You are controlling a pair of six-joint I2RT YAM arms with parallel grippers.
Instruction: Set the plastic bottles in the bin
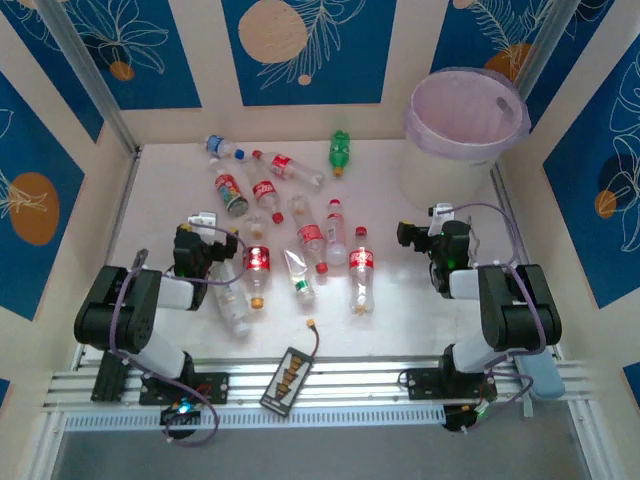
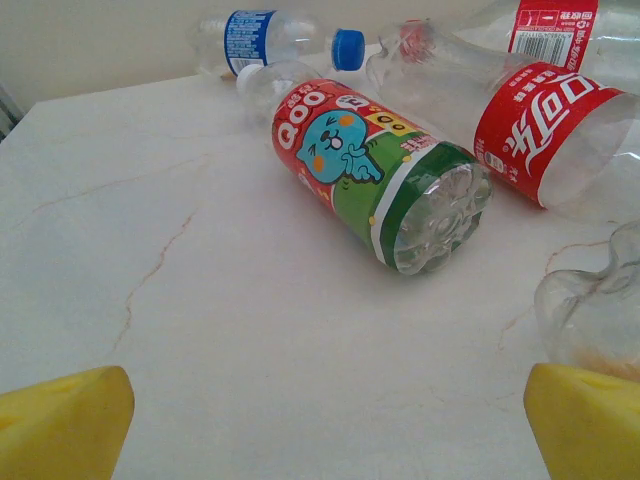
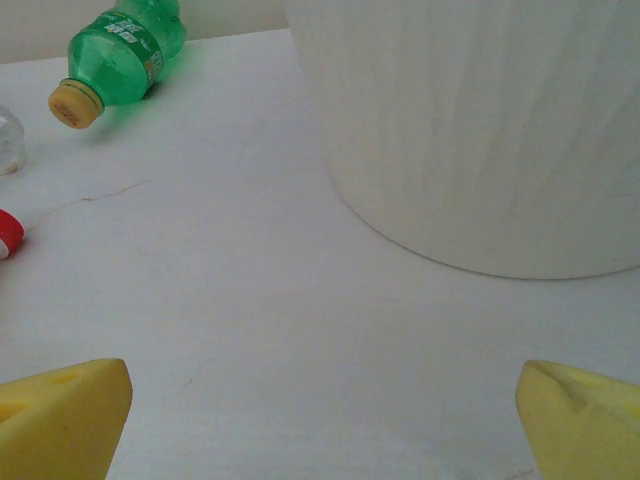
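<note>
- Yellow pads (image 2: 60, 425) of the left claw (image 2: 320, 430) sit wide apart at the bottom corners of its wrist view. The claw is released, with nothing between the pads and bare surface (image 2: 200, 300) beneath.
- Just ahead of that claw and a little to its right lies the cartoon-label bottle (image 2: 380, 175), red and green, on its side with its base toward the claw.
- Beyond it is the blue-capped bottle (image 2: 270, 40). To the right is a red-label bottle (image 2: 545, 125), and close on the right a crumpled clear bottle (image 2: 600, 310).
- Over at the right claw (image 3: 320, 425) the pads are likewise spread: released, gripping nothing.
- Ahead of the right claw and to its right the bin (image 3: 480, 130) stands upright on the surface.
- Ahead and to its left, well apart from the claw, lies the green bottle (image 3: 125, 45) with an orange cap.
- From above, roughly a dozen bottles lie scattered on the surface, mostly ahead of the left claw and between the two claws. None touches the bin.
- As far as the overhead view shows, the inside of the bin holds only pale liner.
- Judgement: nothing has been deposited and no bottle is gripped, so the whole lot is left to do.
- Judgement: the cartoon-label bottle looks the likeliest first pick for the left claw.
</note>
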